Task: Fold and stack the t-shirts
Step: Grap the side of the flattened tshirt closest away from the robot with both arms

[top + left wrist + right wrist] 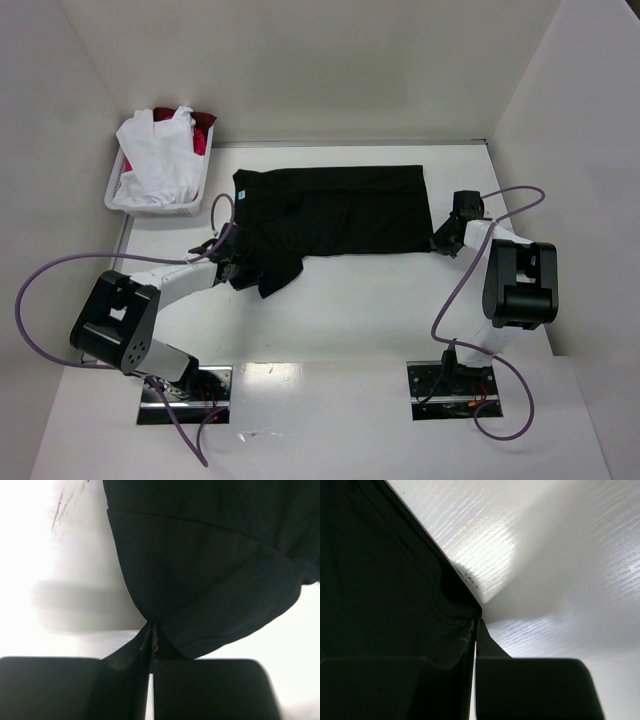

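A large black t-shirt [335, 210] lies spread across the middle of the white table, its left end bunched with a sleeve hanging toward me. My left gripper [236, 262] is shut on the shirt's near left part; in the left wrist view the black cloth [210, 570] fans out from the closed fingertips [152, 635]. My right gripper [443, 243] is shut on the shirt's near right corner; in the right wrist view the cloth [380, 580] fills the left side and is pinched at the jaws [476, 630]. White and red t-shirts [160, 155] lie piled in the basket.
A white basket [122, 200] stands at the back left of the table. White walls enclose the table on the left, back and right. Purple cables loop beside both arms.
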Controlling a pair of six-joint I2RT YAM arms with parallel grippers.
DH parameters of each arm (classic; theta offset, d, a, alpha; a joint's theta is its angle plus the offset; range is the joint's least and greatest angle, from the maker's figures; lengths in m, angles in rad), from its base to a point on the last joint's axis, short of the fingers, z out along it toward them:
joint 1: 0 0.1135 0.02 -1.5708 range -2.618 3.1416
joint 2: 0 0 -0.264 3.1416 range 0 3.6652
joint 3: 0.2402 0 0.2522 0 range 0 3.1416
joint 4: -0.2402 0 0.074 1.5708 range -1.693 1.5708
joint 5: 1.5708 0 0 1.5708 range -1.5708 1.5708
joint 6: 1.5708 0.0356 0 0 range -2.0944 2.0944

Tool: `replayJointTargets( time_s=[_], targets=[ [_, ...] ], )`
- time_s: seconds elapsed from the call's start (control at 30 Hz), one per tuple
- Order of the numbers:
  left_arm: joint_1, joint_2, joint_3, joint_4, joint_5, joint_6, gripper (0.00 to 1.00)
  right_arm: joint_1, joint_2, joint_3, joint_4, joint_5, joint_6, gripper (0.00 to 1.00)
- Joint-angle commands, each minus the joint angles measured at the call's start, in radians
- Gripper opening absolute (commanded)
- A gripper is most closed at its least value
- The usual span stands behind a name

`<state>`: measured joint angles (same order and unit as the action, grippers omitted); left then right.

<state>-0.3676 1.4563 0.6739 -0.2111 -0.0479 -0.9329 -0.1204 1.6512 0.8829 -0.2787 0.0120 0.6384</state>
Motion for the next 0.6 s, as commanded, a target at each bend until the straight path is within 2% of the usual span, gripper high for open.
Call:
replayJointTargets(
  time_s=[0.0, 0.13, 0.37, 0.57],
  targets=[
    [-0.002, 0.029, 0.003, -0.051, -0.023, -0.003, 0.0, 0.002, -0.03, 0.004, 0.016, 0.017, 0.0, 0.0],
    [-0.002, -0.013, 0.013, -0.111, -0.032, -0.012, 0.0, 0.002, -0.051, 0.004, 0.006, 0.048, 0.0, 0.0],
    [0.025, -0.197, 0.036, -0.252, -0.069, -0.038, 0.0, 0.002, -0.125, -0.016, -0.03, 0.066, 0.02, 0.0],
    [0.025, -0.26, 0.073, -0.327, -0.079, -0.036, 0.0, 0.002, -0.224, -0.05, -0.063, 0.075, 0.038, 0.0]
  ],
)
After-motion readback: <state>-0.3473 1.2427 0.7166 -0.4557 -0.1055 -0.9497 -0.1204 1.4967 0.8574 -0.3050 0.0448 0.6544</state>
